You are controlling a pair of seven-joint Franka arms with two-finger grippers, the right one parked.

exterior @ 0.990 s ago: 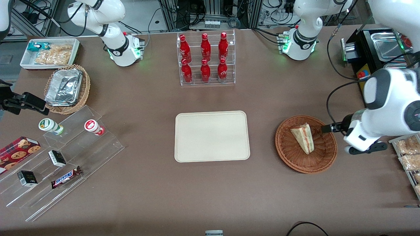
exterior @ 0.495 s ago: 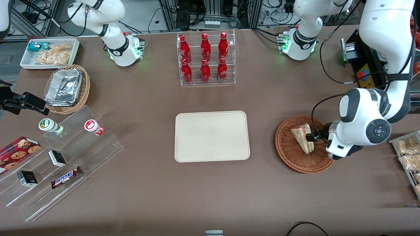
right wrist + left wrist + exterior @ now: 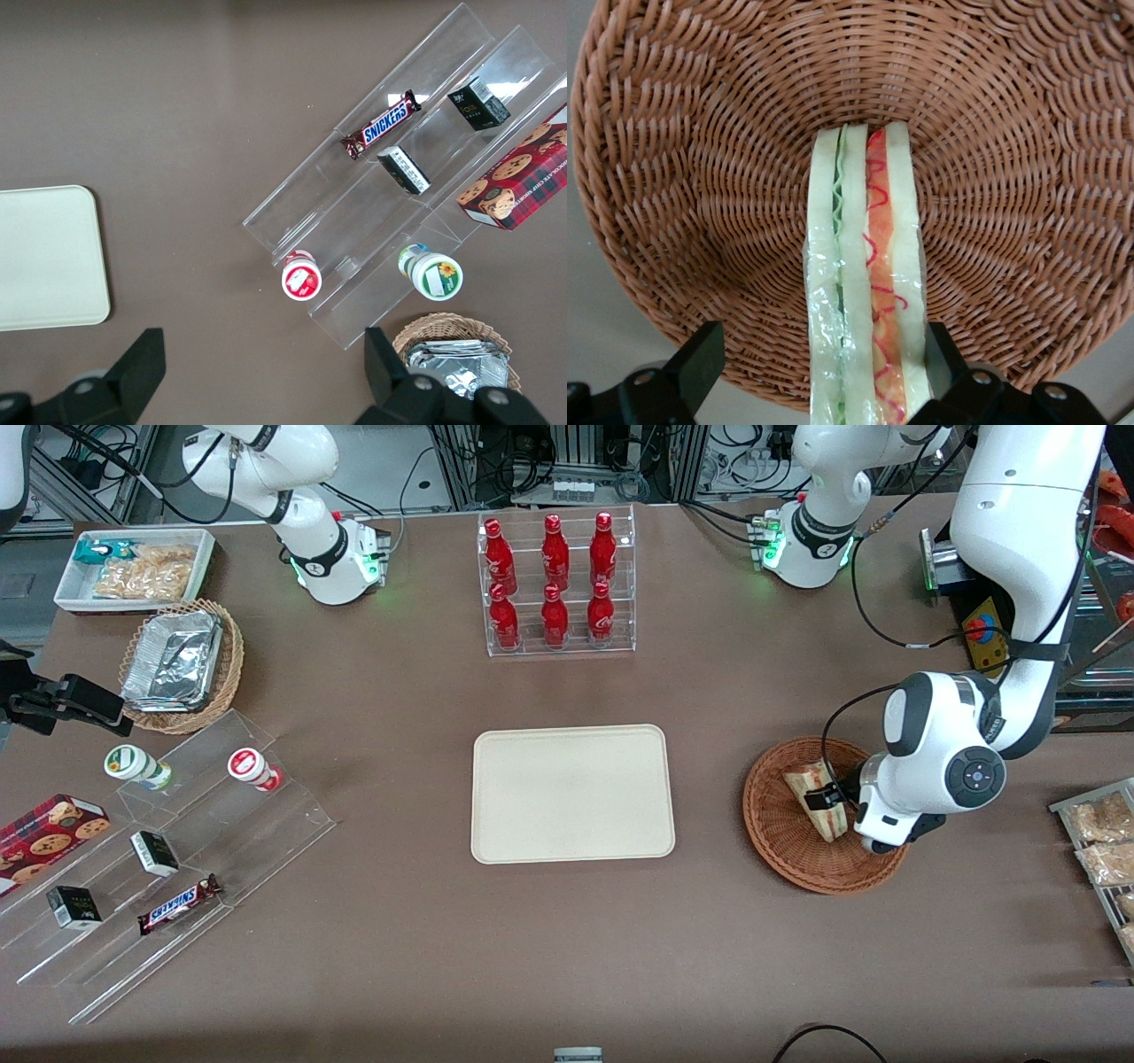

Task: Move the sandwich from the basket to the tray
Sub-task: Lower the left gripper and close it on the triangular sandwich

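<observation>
The gripper [image 3: 831, 797] is hanging above the basket [image 3: 780, 841] near the bench's working-arm end, jaws spread wide around the sandwich [image 3: 864, 292], one finger [image 3: 700, 363] standing clear of it.

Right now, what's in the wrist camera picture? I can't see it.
A wrapped sandwich stands on edge in a round brown wicker basket. The gripper is open around it, one black finger apart from the sandwich and the second close against it.

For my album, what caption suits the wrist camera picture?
Open hand straddling a wrapped sandwich in a wicker basket.
</observation>
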